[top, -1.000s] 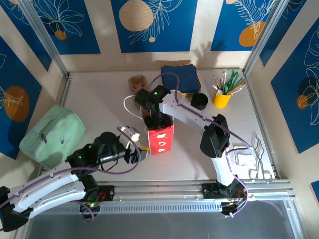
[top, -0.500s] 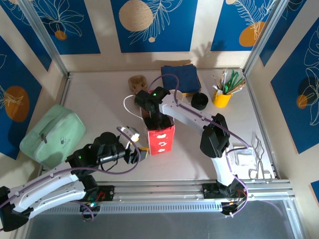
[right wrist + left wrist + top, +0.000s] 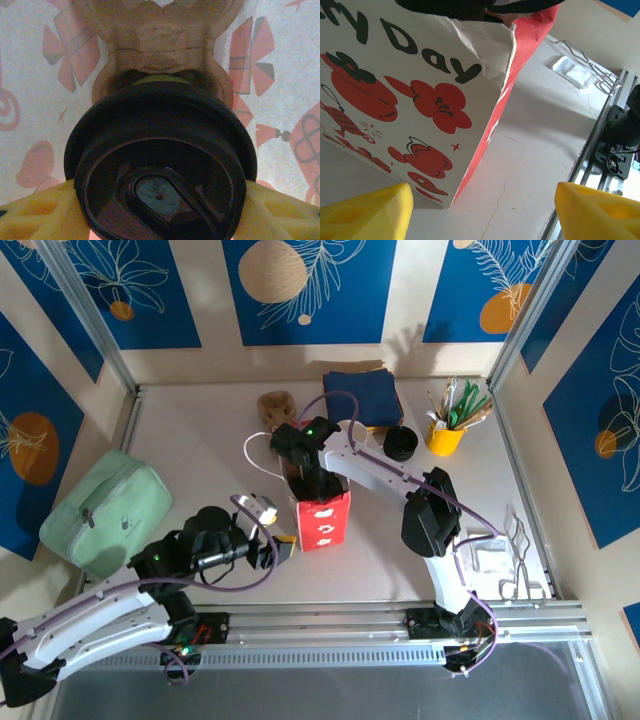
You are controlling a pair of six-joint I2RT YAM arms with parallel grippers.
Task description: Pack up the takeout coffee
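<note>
The takeout coffee point(image 3: 160, 165) is seen from above in the right wrist view as a black round lid with a sip flap. The cup body under it is mostly hidden. My right gripper point(image 3: 160, 212) is shut on it, a yellow finger point(image 3: 40, 215) pressed to each side. It hangs inside the red paper bag point(image 3: 323, 522), whose printed inner walls point(image 3: 290, 75) surround it. From above, the right wrist point(image 3: 308, 455) reaches down into the bag's mouth. My left gripper point(image 3: 485, 215) stands open just left of the bag's white printed face point(image 3: 410, 90), holding nothing.
A green pouch point(image 3: 105, 505) lies at the left. Along the back are a brown stack point(image 3: 275, 403), blue napkins point(image 3: 362, 397), black lids point(image 3: 400, 443) and a yellow cup of stirrers point(image 3: 447, 432). Metal tongs beside a small tray point(image 3: 505, 555) sit at the right near the rail.
Hardly anything: the right wrist has sunk a touch lower over the bag.
</note>
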